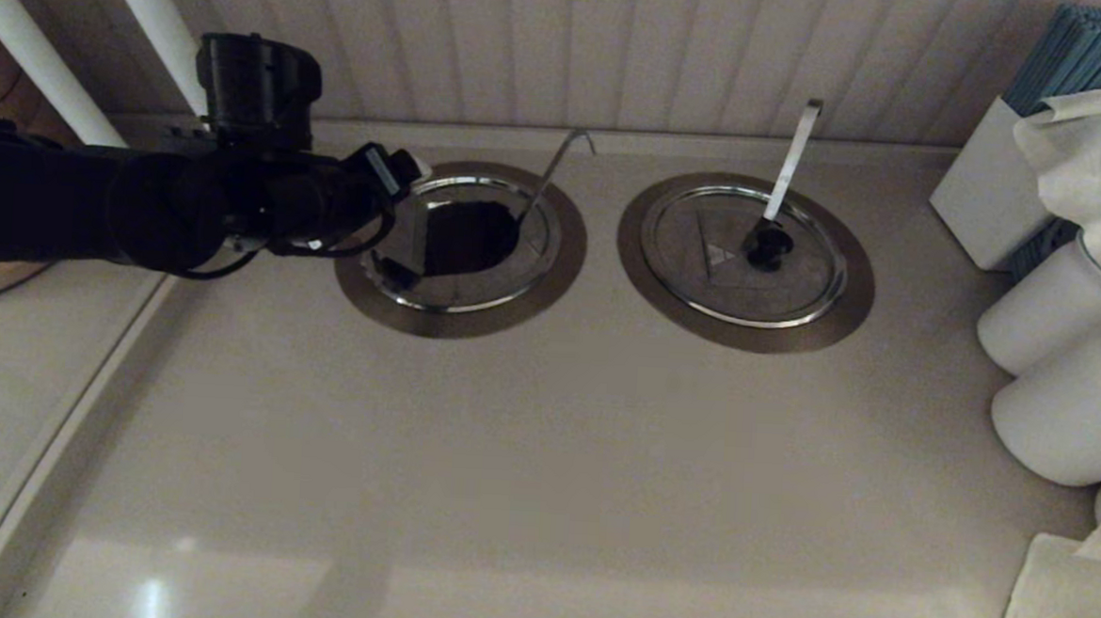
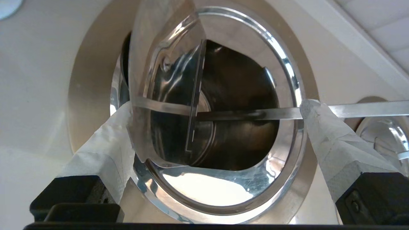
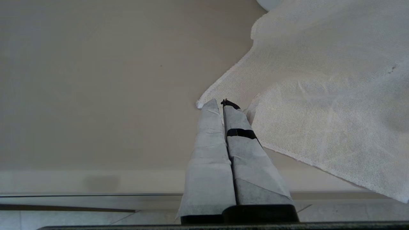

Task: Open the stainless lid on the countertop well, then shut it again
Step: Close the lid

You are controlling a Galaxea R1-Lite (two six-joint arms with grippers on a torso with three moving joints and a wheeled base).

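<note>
In the upper left of the head view, the left gripper (image 1: 394, 235) reaches from a black arm over the left-hand countertop well (image 1: 460, 248), where the stainless lid (image 2: 166, 86) stands tipped up on edge over the well's near-left side, its underside mirroring the dark interior. In the left wrist view the taped fingers (image 2: 108, 153) are spread wide, one touching or just beside the lid's lower edge, the other out by the ladle handle (image 2: 351, 110) at the well's far rim; they clasp nothing between them, so the lid looks propped or nudged rather than gripped, though its black knob is hidden and I cannot tell what bears its weight. By my judgement the opening half is largely done, with the dark bottom of the well exposed; still to come is lowering the lid flat onto its collar (image 1: 551, 295). The hooked ladle handle crosses the opening and leans on the far rim, so the lid's edge slot will need to meet it on the way down. Centre right in the head view, a second well (image 1: 746, 260) sits covered, its own ladle (image 1: 792, 162) upright. White cylinders (image 1: 1049, 316) and a draped cloth (image 1: 1095, 159) crowd the right edge. The right gripper (image 3: 223, 105), out of the head view, hangs with fingers pressed together, holding nothing, at the corner of a white cloth (image 3: 319, 95).
</note>
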